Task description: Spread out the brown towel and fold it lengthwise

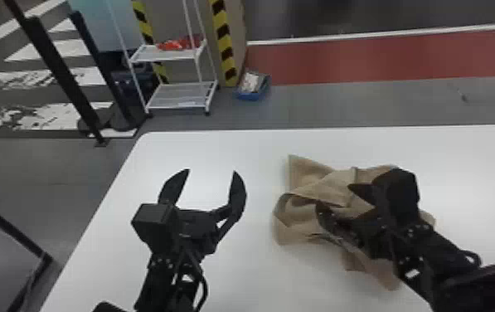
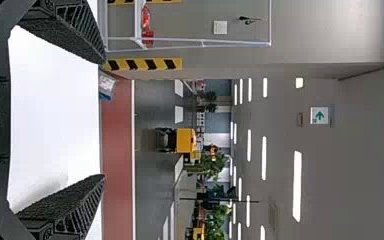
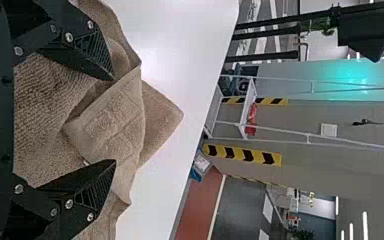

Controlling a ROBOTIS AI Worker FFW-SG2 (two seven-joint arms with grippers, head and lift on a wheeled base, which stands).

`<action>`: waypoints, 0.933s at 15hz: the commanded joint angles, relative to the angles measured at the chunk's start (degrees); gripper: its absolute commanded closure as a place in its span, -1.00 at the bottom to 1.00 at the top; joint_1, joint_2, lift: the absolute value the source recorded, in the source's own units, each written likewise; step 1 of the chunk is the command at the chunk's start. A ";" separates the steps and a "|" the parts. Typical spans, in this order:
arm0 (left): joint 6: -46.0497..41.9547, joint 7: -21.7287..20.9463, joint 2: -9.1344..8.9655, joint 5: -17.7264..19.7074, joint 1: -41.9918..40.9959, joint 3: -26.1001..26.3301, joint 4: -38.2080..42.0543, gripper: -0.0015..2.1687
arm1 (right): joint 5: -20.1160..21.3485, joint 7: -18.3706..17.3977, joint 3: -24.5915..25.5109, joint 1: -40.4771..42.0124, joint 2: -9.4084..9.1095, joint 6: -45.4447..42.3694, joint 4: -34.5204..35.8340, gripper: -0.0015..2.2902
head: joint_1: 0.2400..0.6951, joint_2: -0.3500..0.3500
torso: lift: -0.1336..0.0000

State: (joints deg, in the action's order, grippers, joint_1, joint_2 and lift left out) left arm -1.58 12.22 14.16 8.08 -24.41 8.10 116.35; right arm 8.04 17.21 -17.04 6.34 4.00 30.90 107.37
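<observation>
The grey floor [image 1: 362, 103] runs behind the table, crossed farther back by a red strip [image 1: 383, 58]. The white table [image 1: 258, 145] reaches across the head view, its rounded far left corner showing. Beyond that corner stand two dark posts [image 1: 59, 74] and a white rack [image 1: 182, 93] with two shelves. The brown towel [image 1: 308, 186] lies on the table, right of the middle of the head view, crumpled into overlapping folds. One flat corner points towards the table's far edge, and another part trails towards the robot, below the right arm. The left gripper [image 1: 211, 171] is over the table, to the left of the towel and well apart from it, its two fingers spread wide. The right gripper [image 1: 332, 197] is over the towel, its fingers also spread, with folds of cloth showing between them in the right wrist view; whether they touch it, I cannot tell. On the floor near the rack sits a blue bin [image 1: 250, 96], and red items [image 1: 171, 45] rest on the upper shelf.
</observation>
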 commanded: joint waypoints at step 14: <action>-0.39 0.61 0.17 0.00 0.16 -0.19 -0.69 -0.93 | -8.65 -0.07 9.83 0.69 0.22 5.09 10.13 0.29 | 1.00 0.50 | -0.85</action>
State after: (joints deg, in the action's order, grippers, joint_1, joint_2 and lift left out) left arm -1.79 12.81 14.22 8.10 -24.07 7.98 115.66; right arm 2.50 17.06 -10.88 7.05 4.12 35.38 115.50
